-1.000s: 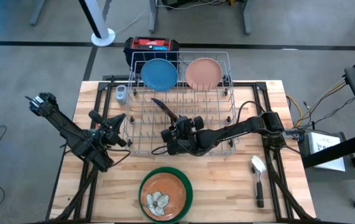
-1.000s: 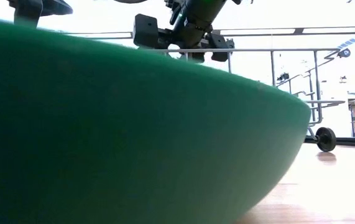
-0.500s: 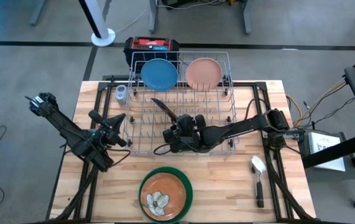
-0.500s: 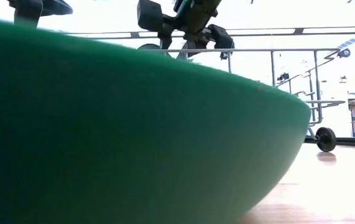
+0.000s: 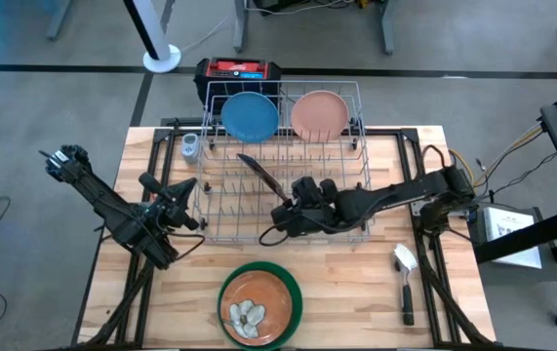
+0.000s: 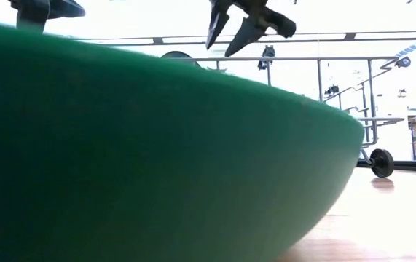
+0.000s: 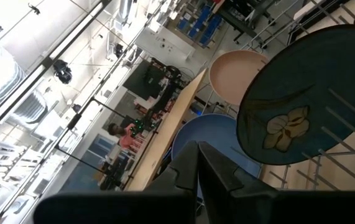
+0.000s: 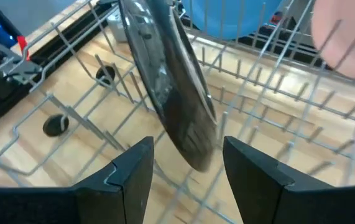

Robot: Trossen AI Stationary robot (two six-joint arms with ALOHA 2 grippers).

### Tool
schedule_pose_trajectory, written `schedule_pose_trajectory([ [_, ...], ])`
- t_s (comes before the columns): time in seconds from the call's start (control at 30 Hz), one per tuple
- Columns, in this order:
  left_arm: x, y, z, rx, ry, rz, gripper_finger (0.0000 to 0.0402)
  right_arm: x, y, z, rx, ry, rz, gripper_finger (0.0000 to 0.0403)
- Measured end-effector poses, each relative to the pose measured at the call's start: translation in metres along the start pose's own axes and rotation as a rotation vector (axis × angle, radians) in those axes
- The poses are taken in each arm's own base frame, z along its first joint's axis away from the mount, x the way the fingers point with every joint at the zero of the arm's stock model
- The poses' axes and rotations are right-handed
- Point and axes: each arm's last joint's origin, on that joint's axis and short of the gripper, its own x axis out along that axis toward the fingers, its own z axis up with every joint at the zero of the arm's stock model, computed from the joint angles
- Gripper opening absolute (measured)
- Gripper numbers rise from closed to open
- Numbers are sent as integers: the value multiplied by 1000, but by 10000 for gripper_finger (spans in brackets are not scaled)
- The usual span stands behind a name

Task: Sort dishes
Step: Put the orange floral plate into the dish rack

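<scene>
A dark brown plate stands on edge, tilted, among the wires of the grey rack; it also shows in the right wrist view and the left wrist view. My right gripper is open over the rack's near part, just right of this plate, its fingers apart and touching nothing. A light blue plate and a pale pink plate stand at the rack's far end. A second orange-brown plate lies in the green plate at the near edge. My left gripper is shut, left of the rack.
A brush with a white head and black handle lies at the near right. A red and black box sits beyond the rack. The green plate fills most of the low view. Bare wood lies left and right of the green plate.
My right gripper has drawn back from the dark brown plate toward the table's right edge and has risen. The plate stays standing in the rack.
</scene>
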Motion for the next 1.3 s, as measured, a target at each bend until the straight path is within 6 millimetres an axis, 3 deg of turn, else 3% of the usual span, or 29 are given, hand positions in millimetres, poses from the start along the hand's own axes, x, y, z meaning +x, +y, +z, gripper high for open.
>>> schedule_pose_trajectory([
  [0.3, 0, 0, 0, 3, 1, 0, 0, -39, -20, 7, -66, 33, -15, 183],
  [0.53, 0, 1, 1, 5, 2, 0, 0, -60, -27, -4, -150, 76, -29, 183],
  [1.0, 0, 9, 25, -79, 2, 1, 0, -114, -32, -26, -274, 143, 98, 183],
  [1.13, 0, 5, 30, -69, 3, 0, 0, -130, -44, -23, -303, 149, 108, 183],
  [1.3, 0, 1, 36, -62, 9, -6, 0, -154, -75, -4, -304, 139, 125, 183],
])
